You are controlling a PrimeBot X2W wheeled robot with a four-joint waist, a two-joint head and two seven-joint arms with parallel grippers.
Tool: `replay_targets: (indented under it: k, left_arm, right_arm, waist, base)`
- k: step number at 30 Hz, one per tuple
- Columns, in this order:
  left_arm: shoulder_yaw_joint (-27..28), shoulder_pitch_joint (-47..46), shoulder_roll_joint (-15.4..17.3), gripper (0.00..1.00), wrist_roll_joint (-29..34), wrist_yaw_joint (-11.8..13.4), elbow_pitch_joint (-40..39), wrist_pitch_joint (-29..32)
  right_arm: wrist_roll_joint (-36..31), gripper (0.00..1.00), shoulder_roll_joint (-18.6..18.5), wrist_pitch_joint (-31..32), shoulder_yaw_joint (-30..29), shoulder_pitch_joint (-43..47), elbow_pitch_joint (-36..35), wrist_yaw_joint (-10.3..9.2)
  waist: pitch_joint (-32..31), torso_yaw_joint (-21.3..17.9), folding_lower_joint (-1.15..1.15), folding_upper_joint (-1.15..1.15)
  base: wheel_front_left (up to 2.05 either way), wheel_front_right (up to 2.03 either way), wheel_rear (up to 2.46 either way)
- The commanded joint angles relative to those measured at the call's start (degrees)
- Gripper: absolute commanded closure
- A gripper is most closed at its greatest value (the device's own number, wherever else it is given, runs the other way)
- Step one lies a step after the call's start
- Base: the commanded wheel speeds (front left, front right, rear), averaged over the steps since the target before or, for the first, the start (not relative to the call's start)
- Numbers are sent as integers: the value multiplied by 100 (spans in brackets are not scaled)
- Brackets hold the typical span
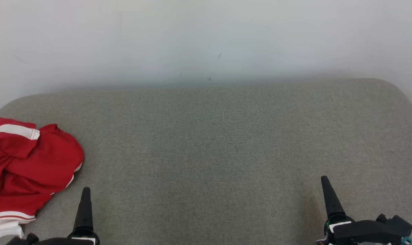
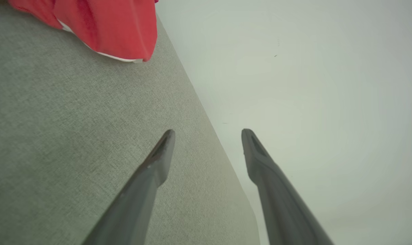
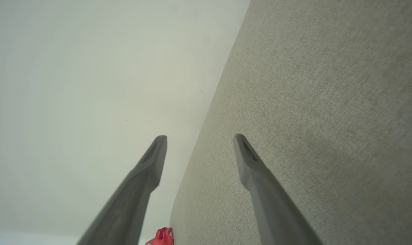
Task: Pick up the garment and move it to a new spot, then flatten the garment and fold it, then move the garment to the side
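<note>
Red garment [image 1: 29, 163] heaped at left of grey upholstery [image 1: 226, 143]

No readable text, labels, brands, numbers or signs on anything in view.

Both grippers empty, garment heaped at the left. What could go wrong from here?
1. The red garment is crumpled in overlapping folds, so the open left gripper may pinch several layers.
2. It lies at the left end of the grey cushion, partly past the head view's edge; a nudge might push it off.
3. The open right gripper sits far across, so a two-armed grasp needs a long reach.
</note>
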Motion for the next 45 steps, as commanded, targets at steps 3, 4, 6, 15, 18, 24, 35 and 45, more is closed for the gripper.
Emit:
replay_targets:
  k: [3,4,6,15,18,24,35,45]
  left_arm:
    - [-75,0,23,0,484,76,-178,-100]
    - [-99,13,24,0,621,100,-199,-119]
    - [-146,35,24,0,900,134,-236,-163]
    - [-334,107,40,0,2196,255,-296,-347]
    - [-422,121,69,0,2610,301,-286,-402]
    - [-546,162,110,0,3169,370,-321,-513]
    - [-684,223,147,0,3914,470,-366,-703]
    - [-781,269,163,0,4525,544,-432,-854]
  right_arm:
    - [-422,0,-6,-101,27,-26,-151,-3]
    - [-541,0,-5,-121,31,-17,-165,-3]
    - [-814,0,-5,-165,48,-4,-199,-3]
    - [-2036,0,-4,-348,116,50,-249,-4]
    - [-2371,0,-4,-404,143,65,-251,-4]
    - [-2970,0,-4,-514,202,99,-270,-5]
    - [-3804,0,-3,-699,266,156,-277,-6]
    - [-4411,0,-3,-854,319,198,-290,-7]
  waist:
    - [5,-3,0,0]
    - [7,-4,0,0]
    - [11,-5,0,0]
    - [13,-4,0,0]
    - [12,-4,0,0]
    - [12,-4,0,0]
    - [19,-3,0,0]
    - [38,-8,0,0]
  base:
    - [0,0,0]
    - [0,0,0]
    - [0,0,0]
    - [0,0,0]
    - [0,0,0]
    - [0,0,0]
    - [0,0,0]
    - [0,0,0]
